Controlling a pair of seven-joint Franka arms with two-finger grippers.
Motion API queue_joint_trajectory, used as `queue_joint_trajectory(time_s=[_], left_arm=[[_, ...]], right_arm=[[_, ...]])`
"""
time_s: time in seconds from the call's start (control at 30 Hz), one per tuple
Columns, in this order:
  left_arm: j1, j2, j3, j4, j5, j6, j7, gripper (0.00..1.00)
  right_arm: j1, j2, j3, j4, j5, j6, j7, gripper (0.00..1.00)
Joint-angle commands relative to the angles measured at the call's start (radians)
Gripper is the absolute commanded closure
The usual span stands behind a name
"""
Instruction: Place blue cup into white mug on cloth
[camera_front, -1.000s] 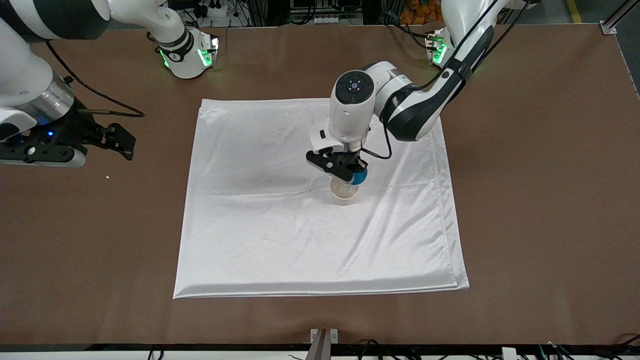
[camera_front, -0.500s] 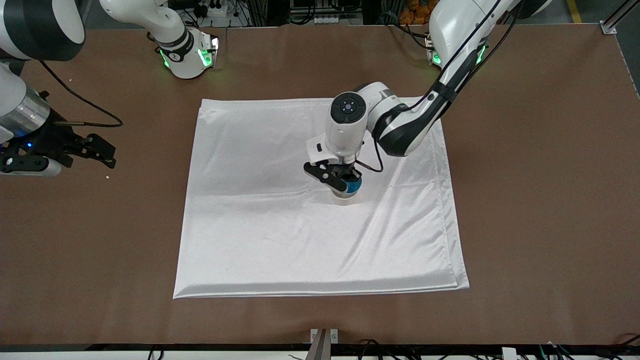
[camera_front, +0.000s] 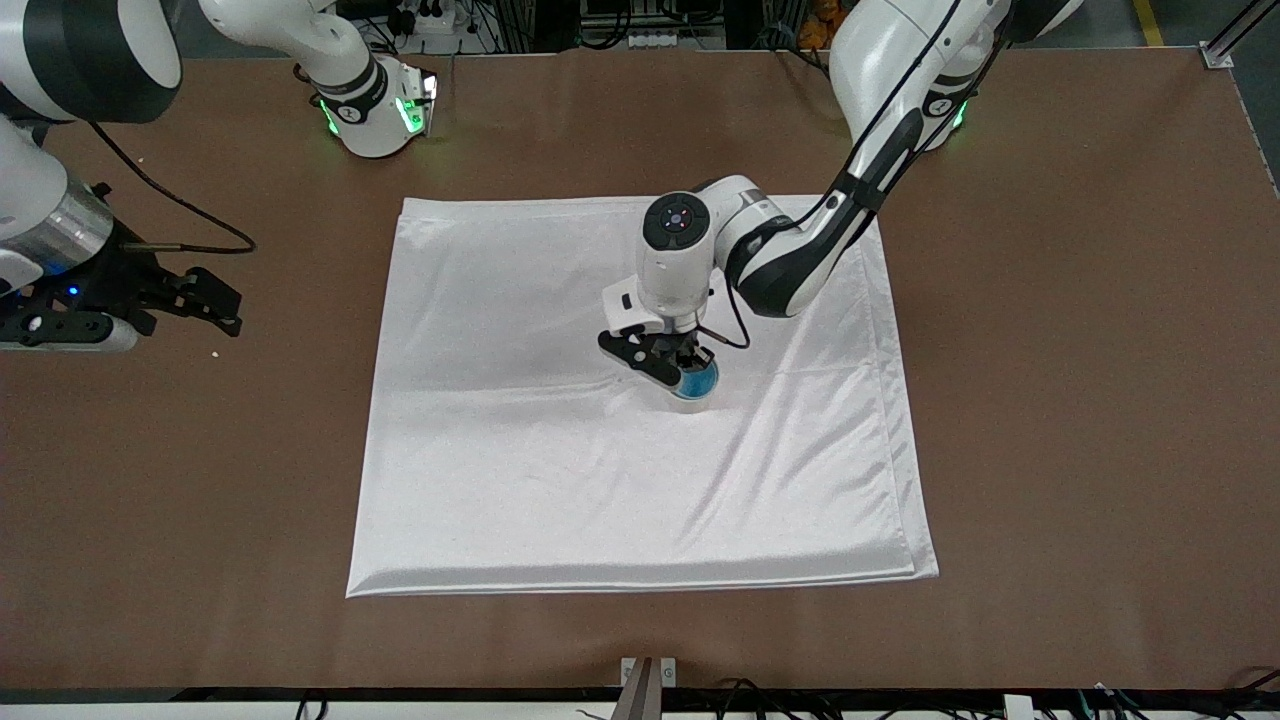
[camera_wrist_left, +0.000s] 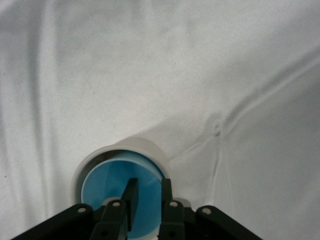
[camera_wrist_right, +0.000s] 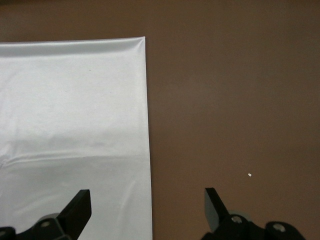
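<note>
Front view: the cloth (camera_front: 560, 480) lay spread on the brown table (camera_front: 1080, 400). The mug (camera_front: 692, 398) stood near the cloth's middle, with the blue cup (camera_front: 697, 382) seated inside it. The left gripper (camera_front: 672, 362) sat low over the cup, at the mug's 11 o'clock edge. The right gripper (camera_front: 205, 300) waited above bare table toward the right arm's end, clear of the cloth.

Left wrist view: the cup (camera_wrist_left: 117, 192) nested within the mug's (camera_wrist_left: 142, 149) rim. Two fingers (camera_wrist_left: 131, 200) straddled the cup's wall, one inside and one outside; contact with the wall could not be judged.

Right wrist view: the right gripper (camera_wrist_right: 147, 205) stood spread wide and empty over the cloth's (camera_wrist_right: 75, 125) edge.
</note>
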Motion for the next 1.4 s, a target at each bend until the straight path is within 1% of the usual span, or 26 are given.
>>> queue_joint_trajectory(time_s=[0.0, 0.1, 0.23, 0.4, 0.53, 0.6, 0.7, 0.77, 0.83, 0.97, 1.07, 1.23, 1.37], left_arm=[[-0.008, -0.006, 0.009, 0.023, 0.026, 0.002, -0.031, 0.00], [-0.006, -0.033, 0.009, 0.021, 0.022, 0.002, -0.034, 0.00], [0.009, -0.082, 0.009, 0.014, 0.020, -0.021, -0.037, 0.00], [0.043, -0.158, 0.004, 0.012, 0.008, -0.124, -0.032, 0.00], [0.075, -0.234, 0.000, 0.001, -0.027, -0.199, -0.018, 0.00], [0.081, -0.276, 0.000, -0.005, -0.040, -0.226, -0.018, 0.00], [0.112, -0.331, 0.000, -0.005, -0.093, -0.277, -0.018, 0.00], [0.127, -0.366, 0.000, -0.006, -0.127, -0.317, -0.017, 0.00], [0.150, -0.398, 0.000, -0.005, -0.151, -0.357, -0.017, 0.00], [0.181, -0.460, 0.001, -0.003, -0.210, -0.430, -0.017, 0.00], [0.231, -0.507, 0.000, -0.003, -0.254, -0.475, -0.012, 0.00], [0.262, -0.584, 0.009, 0.001, -0.270, -0.579, 0.029, 0.00], [0.337, -0.619, 0.009, 0.004, -0.334, -0.671, 0.032, 0.00]], right_arm=[[-0.012, -0.010, 0.012, -0.016, 0.007, 0.013, -0.007, 0.00], [-0.066, -0.003, 0.067, -0.010, 0.007, 0.011, -0.009, 0.00], [-0.184, -0.002, 0.180, -0.005, 0.007, 0.011, -0.009, 0.00], [-0.348, 0.000, 0.343, -0.002, 0.007, 0.011, -0.009, 0.00], [-0.450, 0.001, 0.438, -0.001, 0.007, 0.011, -0.009, 0.00], [-0.513, 0.004, 0.498, 0.002, 0.007, 0.010, -0.009, 0.00], [-0.601, 0.010, 0.582, 0.013, 0.005, 0.008, -0.018, 0.00], [-0.641, 0.016, 0.621, 0.021, 0.004, 0.007, -0.039, 0.00], [-0.662, 0.024, 0.630, 0.033, 0.005, 0.007, -0.055, 0.00], [-0.665, 0.029, 0.628, 0.056, 0.002, -0.002, -0.061, 0.00], [-0.669, 0.029, 0.631, 0.073, -0.005, -0.004, -0.063, 0.00], [-0.670, 0.029, 0.631, 0.110, -0.005, -0.036, -0.063, 0.00], [-0.685, 0.029, 0.631, 0.141, -0.004, -0.071, -0.063, 0.00]])
